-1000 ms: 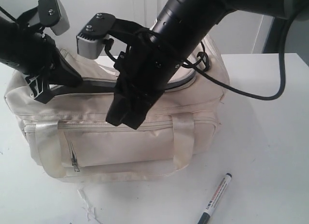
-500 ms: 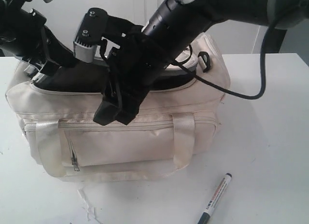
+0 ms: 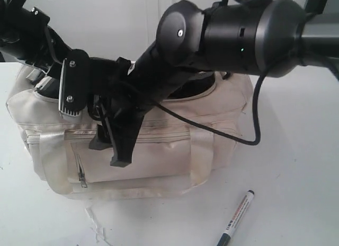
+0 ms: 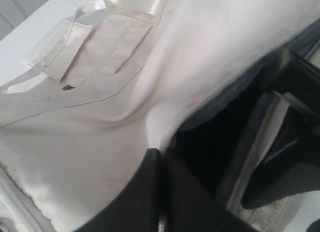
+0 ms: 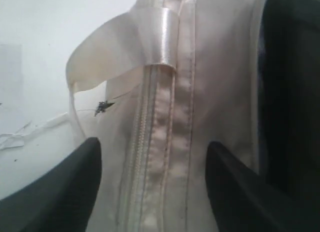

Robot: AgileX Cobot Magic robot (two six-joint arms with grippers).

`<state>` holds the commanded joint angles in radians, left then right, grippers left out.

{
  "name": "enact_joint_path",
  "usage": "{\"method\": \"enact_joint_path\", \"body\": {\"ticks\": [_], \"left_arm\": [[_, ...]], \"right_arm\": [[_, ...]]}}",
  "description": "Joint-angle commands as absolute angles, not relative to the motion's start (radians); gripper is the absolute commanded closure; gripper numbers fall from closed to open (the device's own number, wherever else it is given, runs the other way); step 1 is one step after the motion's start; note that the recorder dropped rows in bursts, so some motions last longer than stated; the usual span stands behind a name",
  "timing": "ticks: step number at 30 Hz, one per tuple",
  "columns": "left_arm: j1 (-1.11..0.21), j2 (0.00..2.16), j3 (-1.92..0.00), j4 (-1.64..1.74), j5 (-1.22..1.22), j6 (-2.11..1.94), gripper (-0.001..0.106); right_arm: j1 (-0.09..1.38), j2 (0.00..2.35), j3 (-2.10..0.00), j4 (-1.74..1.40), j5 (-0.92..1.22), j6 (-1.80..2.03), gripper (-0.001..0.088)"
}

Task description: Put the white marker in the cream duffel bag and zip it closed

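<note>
Since a second ago, the right gripper (image 3: 109, 150) has swung down from the bag's top edge and now hangs in front of the front face of the cream duffel bag (image 3: 159, 161). Its jaws have gone from closed to wide apart. In the right wrist view they straddle the front zip seam with nothing between them but fabric further off, so I read it as empty. The left gripper (image 4: 161, 157) has its fingers pressed together, and the cream cloth puckers right at their tips. I take it to be clamped on the rim of the opening, holding the mouth up so the black lining (image 3: 193, 92) shows and there is room to drop something in. The white marker (image 3: 237, 218) lies flat on the table (image 3: 296, 166), in front of the bag near its right end, well apart from both grippers and untouched. My judgement is that the free arm has opened up to take hold of the bag's front, with insertion and zipping not yet begun.
</note>
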<state>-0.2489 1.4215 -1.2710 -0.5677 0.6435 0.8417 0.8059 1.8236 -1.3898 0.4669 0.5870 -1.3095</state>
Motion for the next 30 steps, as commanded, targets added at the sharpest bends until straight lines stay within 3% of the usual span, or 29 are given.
{"method": "enact_joint_path", "body": {"ticks": [2,4,5,8,9,30], "left_arm": [[-0.249,1.421,-1.271,-0.568,0.643,0.84,0.105],[-0.249,1.421,-1.271,-0.568,0.643,0.84,0.105],[-0.249,1.421,-1.271,-0.568,0.643,0.84,0.105],[-0.249,1.421,-1.271,-0.568,0.643,0.84,0.105],[-0.249,1.421,-1.271,-0.568,0.64,0.84,0.105],[-0.249,1.43,-1.349,-0.567,0.178,0.828,0.105]], "right_arm": [[0.806,1.839,-1.379,0.448,0.55,-1.304,0.0294],[0.806,1.85,-1.372,0.444,0.535,-1.301,0.0359],[0.806,1.854,-1.372,0.444,0.537,-1.301,0.0423],[0.806,1.857,-1.372,0.447,0.546,-1.301,0.0789],[0.806,1.857,-1.372,0.449,0.548,-1.301,0.0862],[0.806,1.857,-1.372,0.449,0.567,-1.297,0.0868]]}}
